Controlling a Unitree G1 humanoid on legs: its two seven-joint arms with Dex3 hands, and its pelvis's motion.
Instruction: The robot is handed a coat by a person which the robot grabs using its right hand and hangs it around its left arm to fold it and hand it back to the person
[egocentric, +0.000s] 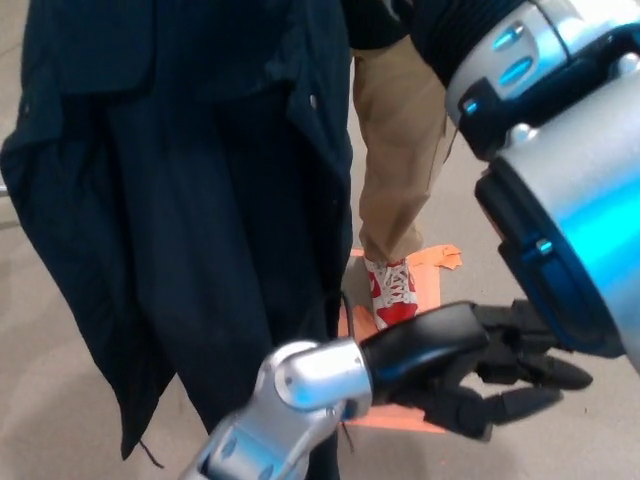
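Floor (600, 440): pale beige, smooth, filling the head view behind everything else. An orange floor marking (428, 285), rectangular with a torn, lifted corner at its far right, lies on it near the middle. A person stands at the far edge of that marking; only one leg in tan trousers (400, 150) and a red-and-white sneaker (392, 295) show, the sneaker resting on the orange patch. Task item: a dark navy coat (190, 220) hangs full length down the left and centre of the view, running from the top edge almost to the bottom edge, front panel and a snap visible, hem loose above the floor. Its support lies above the top edge and cannot be seen. The robot's left arm (310, 375), silver at the wrist, rises from the bottom edge across the coat's lower right border. The left hand (430, 350), black, reaches rightward past the coat, over the orange marking. The right forearm (570, 210), silver and blue, fills the right side, with the right hand (535, 375) out of view. The left hand's fingers are partly open. Neither hand visibly grasps the coat.
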